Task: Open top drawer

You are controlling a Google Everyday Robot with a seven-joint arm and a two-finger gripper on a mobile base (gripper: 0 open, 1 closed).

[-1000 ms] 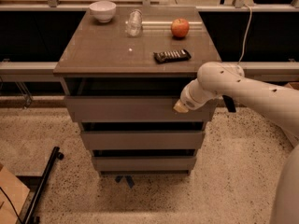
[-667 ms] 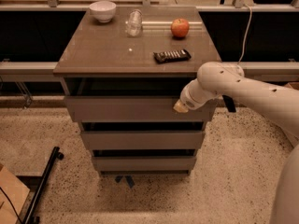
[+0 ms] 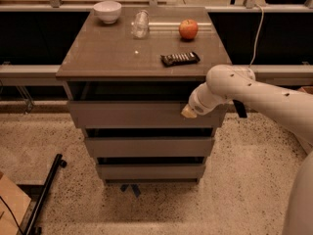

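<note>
End effector (image 3: 189, 112) at top drawer (image 3: 127, 114) front's right end.

You are working in what looks like a robot test space rather than a home. A drawer unit (image 3: 146, 148) stands on a speckled terrazzo floor (image 3: 244, 190) in front of grey metal rails (image 3: 29, 72), with a white cable (image 3: 257, 33) running down beyond the far right corner of the tabletop (image 3: 98, 58), and a black wheeled stand leg (image 3: 46, 192) and a piece of cardboard (image 3: 10, 204) on the floor to the left. The tabletop is laid out like a staged set, with a white bowl (image 3: 107, 11) at its far left corner, a glass (image 3: 140, 24) and an apple (image 3: 188, 29) along its far edge, and a black bar-shaped item (image 3: 180, 58) near its right edge. Your pincer (image 3: 189, 111) sits below the tabletop's near right corner, at the front of the top drawer (image 3: 132, 114).
</note>
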